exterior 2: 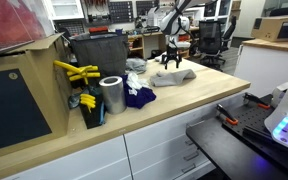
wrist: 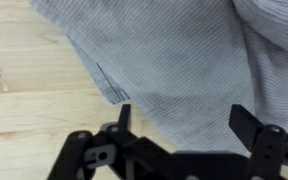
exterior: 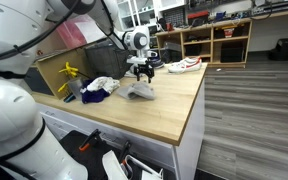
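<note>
Hovering gripper: black two-finger Robotiq gripper [exterior: 139,68] hanging straight down, close over the cloth in both exterior views; touching it or just clear, impossible to tell.
Fingers: black fingers [wrist: 124,118] spread wide in the wrist view, gripping nothing, grey fabric showing in the gap.
Cloth: crumpled pale grey woven cloth [exterior 2: 174,76] lying toward the far end of the light wooden table top [exterior: 174,115], directly beneath the gripper; filling most of the wrist view, with a stitched edge running diagonally beside bare wood.
Neighbours: rumpled dark blue cloth [exterior 2: 139,98] near, apart from the grey one; shiny metal cylinder [exterior 2: 112,95] and yellow-handled tools [exterior 2: 76,72] farther along, well apart.
Step, as judged: working the grey cloth from above with open jaws.
Doing it well: hold the wrist vertical and centred over a raised fold rather than a flat stretch; come down slowly, pressing both tips into fabric, not wood; close fully on a thick ridge, trapping several layers between the pads; lift straight up before any sideways travel.
Risk, as judged: thin single layer slipping out of a shallow pinch; tips scraping the table top if driven too low; trailing corner dragging the blue cloth along if swept that way.
Check: look for fabric bunched between both tips in the wrist view before rising.
</note>
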Available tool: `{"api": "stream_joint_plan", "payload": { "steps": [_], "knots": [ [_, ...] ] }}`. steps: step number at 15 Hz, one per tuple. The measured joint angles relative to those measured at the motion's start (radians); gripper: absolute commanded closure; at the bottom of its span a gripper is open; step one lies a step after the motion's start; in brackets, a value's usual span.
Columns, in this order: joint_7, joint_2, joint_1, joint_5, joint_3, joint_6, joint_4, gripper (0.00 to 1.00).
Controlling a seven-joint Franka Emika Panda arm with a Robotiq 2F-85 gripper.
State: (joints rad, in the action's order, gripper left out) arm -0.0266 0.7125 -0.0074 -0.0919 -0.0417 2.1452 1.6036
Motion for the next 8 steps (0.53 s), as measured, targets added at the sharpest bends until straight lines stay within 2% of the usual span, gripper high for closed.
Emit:
{"api": "stream_joint_plan", "payload": {
  "steps": [5, 6, 7, 8],
  "knots": [
    [0.004, 0.062, -0.003, -0.001, -0.003, -0.008, -0.072, 0.00],
    [0.004, 0.076, -0.003, -0.001, -0.005, -0.010, -0.087, 0.03],
    [0.004, 0.090, -0.003, -0.001, -0.008, -0.012, -0.101, 0.22],
    [0.004, 0.104, -0.003, -0.001, -0.012, -0.013, -0.114, 0.28]
  ]
}}
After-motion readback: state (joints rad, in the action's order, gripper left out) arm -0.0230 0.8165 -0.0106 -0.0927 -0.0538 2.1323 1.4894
